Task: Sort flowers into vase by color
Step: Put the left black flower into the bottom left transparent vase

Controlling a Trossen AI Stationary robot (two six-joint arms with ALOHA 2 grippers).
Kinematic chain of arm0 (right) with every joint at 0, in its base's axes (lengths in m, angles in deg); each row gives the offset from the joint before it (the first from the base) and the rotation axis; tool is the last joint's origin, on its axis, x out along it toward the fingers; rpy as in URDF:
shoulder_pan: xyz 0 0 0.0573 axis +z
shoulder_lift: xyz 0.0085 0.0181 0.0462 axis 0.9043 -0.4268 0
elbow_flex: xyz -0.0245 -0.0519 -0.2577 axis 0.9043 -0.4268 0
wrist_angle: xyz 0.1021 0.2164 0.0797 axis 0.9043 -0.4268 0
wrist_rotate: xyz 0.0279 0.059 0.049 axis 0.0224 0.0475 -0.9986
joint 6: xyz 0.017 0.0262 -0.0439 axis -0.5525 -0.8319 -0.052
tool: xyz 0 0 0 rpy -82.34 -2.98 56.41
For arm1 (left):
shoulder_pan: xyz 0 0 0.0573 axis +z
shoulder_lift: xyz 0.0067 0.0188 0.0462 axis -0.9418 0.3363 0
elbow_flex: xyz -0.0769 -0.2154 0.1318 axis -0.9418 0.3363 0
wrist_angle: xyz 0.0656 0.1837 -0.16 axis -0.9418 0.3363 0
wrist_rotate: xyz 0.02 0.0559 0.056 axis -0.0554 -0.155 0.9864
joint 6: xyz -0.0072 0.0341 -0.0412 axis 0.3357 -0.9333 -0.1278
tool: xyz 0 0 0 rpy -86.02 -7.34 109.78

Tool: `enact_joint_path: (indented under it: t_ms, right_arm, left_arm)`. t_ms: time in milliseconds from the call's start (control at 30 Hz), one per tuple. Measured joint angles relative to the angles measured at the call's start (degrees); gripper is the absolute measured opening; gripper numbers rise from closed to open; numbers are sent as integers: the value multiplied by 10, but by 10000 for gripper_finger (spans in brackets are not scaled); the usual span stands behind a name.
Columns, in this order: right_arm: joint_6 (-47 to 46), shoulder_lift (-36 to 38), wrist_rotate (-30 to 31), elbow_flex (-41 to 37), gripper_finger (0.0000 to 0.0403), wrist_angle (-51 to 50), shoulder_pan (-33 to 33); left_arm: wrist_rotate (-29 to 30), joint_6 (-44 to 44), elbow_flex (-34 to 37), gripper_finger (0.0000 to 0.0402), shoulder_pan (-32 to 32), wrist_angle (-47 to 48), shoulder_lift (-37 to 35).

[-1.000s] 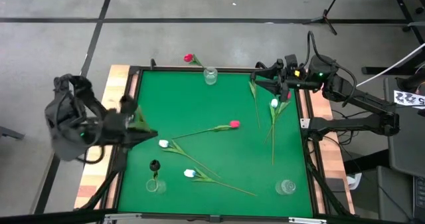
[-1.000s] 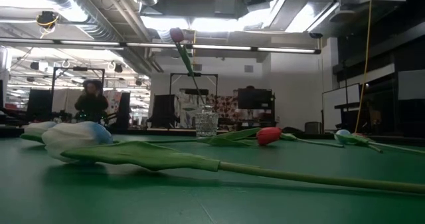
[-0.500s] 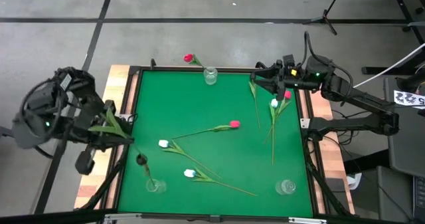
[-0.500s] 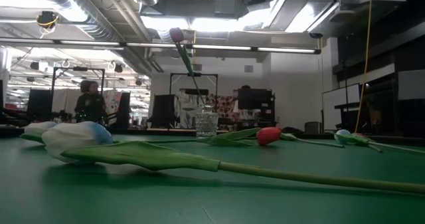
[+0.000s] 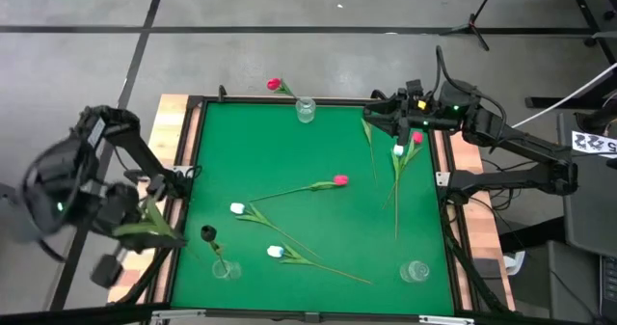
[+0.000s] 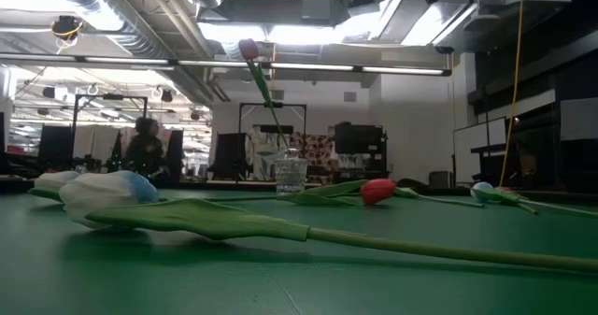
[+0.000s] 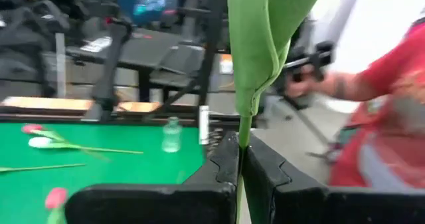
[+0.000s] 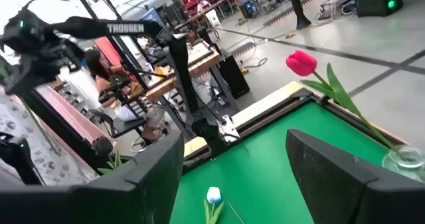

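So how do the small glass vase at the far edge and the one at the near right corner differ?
The small glass vase at the far edge holds a pink-red tulip leaning out leftward; the small glass vase at the near right corner holds no flower. Both are clear and stand upright on the green table.

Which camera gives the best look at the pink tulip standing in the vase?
The right wrist view: the pink tulip shows its whole head, stem and leaves above the vase. The low view shows it small, dark and backlit. The high view shows a small head and green leaves beside the vase. The left wrist view does not clearly show it.
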Motion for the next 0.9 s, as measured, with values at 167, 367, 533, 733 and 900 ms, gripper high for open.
enact_joint_path:
  t_ms: [167, 367, 533, 733, 900]
  right_arm:
    - [-10, -4, 0, 0, 264, 0, 0]
    - [-12, -8, 0, 0, 264, -2, 0]
    - [-13, -10, 11, 0, 264, 0, 0]
    - [-16, -11, 11, 0, 264, -1, 0]
    - [-14, -12, 14, 0, 264, -2, 0]
  left_arm:
    - [89, 146, 0, 4, -34, 110, 44]
    - [154, 373, 0, 4, -66, 249, 95]
    - [189, 510, 0, 4, -77, 354, 126]
    - [162, 620, 0, 4, -78, 425, 133]
    - [167, 571, 0, 4, -78, 423, 92]
